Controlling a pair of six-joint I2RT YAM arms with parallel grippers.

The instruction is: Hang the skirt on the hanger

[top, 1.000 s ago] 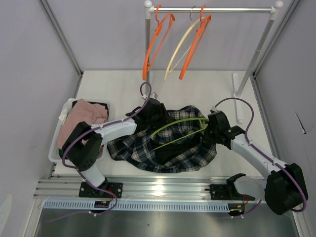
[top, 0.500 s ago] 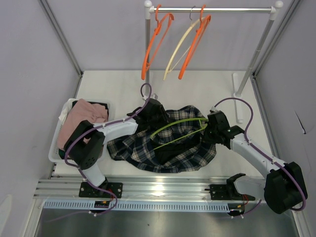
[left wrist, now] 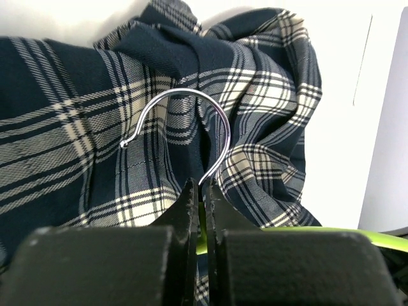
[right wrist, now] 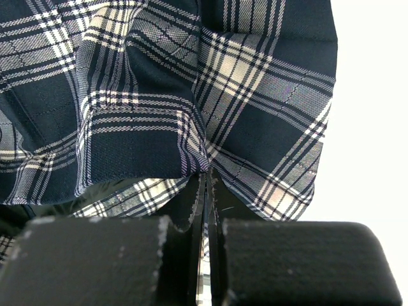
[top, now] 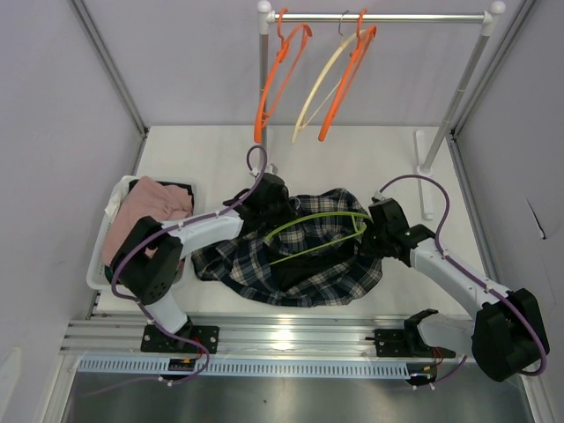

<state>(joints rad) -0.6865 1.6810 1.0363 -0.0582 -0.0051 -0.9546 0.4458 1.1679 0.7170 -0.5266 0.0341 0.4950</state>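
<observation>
A navy plaid skirt (top: pixel 295 264) lies crumpled on the white table between the two arms. Across it runs a lime-green hanger (top: pixel 319 234). My left gripper (top: pixel 275 199) sits at the skirt's upper left. In the left wrist view this gripper (left wrist: pixel 203 188) is shut on the green hanger (left wrist: pixel 306 233) at its neck. The hanger's metal hook (left wrist: pixel 191 108) curls up over the plaid cloth (left wrist: pixel 76 127). At the skirt's right edge, my right gripper (top: pixel 374 236) is shut on a fold of the skirt (right wrist: pixel 140 127). That pinch shows at the right gripper (right wrist: pixel 205 180).
A clothes rail (top: pixel 379 17) at the back carries two orange hangers (top: pixel 278 75) and a cream one (top: pixel 319 88). Its posts (top: pixel 263 84) stand on the table. A white bin (top: pixel 113 207) with pink cloth (top: pixel 152 204) sits at the left.
My left gripper has shut on the hanger's neck. The hanger and the skirt's upper part have shifted slightly. The right gripper keeps its hold.
</observation>
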